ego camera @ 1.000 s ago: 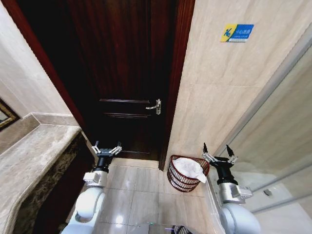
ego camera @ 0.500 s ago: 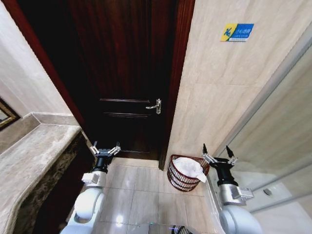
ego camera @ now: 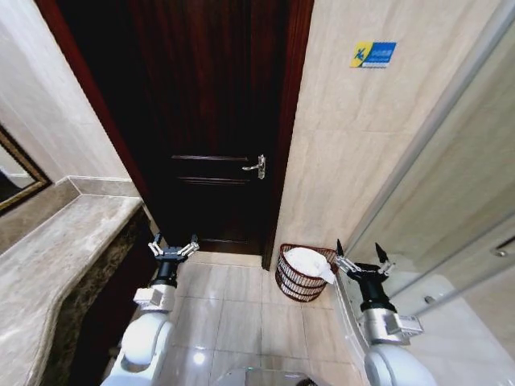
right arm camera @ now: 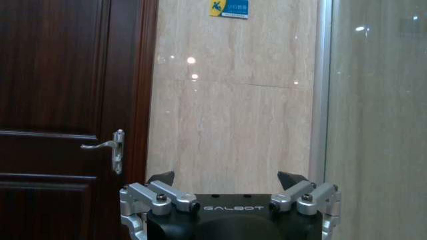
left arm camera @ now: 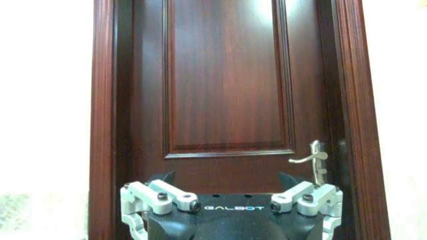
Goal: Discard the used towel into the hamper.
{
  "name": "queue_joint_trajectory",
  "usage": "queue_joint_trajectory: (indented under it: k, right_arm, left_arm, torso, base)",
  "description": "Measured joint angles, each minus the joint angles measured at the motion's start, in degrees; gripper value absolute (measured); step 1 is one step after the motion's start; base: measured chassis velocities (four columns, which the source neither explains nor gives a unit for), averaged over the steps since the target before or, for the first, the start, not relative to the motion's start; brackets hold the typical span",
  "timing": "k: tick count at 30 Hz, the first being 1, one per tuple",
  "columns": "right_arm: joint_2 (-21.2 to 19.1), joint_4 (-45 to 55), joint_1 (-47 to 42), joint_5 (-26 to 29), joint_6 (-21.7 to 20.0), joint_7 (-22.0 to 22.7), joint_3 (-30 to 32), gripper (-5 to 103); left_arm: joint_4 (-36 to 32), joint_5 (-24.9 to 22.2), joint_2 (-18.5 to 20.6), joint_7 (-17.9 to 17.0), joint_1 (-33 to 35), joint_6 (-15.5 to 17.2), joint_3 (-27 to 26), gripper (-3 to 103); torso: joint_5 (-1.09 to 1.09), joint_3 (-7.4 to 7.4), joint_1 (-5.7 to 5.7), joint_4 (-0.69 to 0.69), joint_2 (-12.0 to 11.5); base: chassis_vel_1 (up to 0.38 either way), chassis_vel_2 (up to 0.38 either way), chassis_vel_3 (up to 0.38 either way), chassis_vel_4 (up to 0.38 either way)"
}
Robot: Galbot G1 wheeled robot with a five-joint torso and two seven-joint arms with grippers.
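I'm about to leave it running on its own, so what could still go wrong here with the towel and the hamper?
1. The white towel hangs over the rim of the hamper; it may slip out onto the floor.
2. The open right gripper hovers beside the hamper, which looks light; a careless swing could tip it.
3. The open left gripper is raised close to the dark door and stone counter; turning might scrape either.

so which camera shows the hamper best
The head view: the hamper stands on the floor by the wall, a white towel inside, beside the open right gripper. Both wrist views look above it, at door and wall.
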Motion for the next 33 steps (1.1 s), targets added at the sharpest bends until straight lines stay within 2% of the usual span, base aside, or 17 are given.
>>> queue_joint_trajectory:
  k: [23, 33]
  right_arm:
    - [0.22, -0.40, -1.20, -0.53, 1.54, 0.05, 0.00, 100]
    - [0.11, -1.54, -1.71, -0.56, 2.23, 0.37, 0.23, 100]
  left_arm:
    - [-0.09, -0.43, 0.03, 0.16, 0.19, -0.91, -0.14, 100]
    - [0.39, 0.31, -0.46, 0.26, -0.40, -0.91, 1.58, 100]
  torso:
    - [0.00, -0.08, -0.07, 0.00, -0.15]
    - [0.00, -0.10, -0.08, 0.00, -0.17]
  base:
    - [0.114, -0.114, -0.108, 0.113]
    - [0.097, -0.113, -0.094, 0.096]
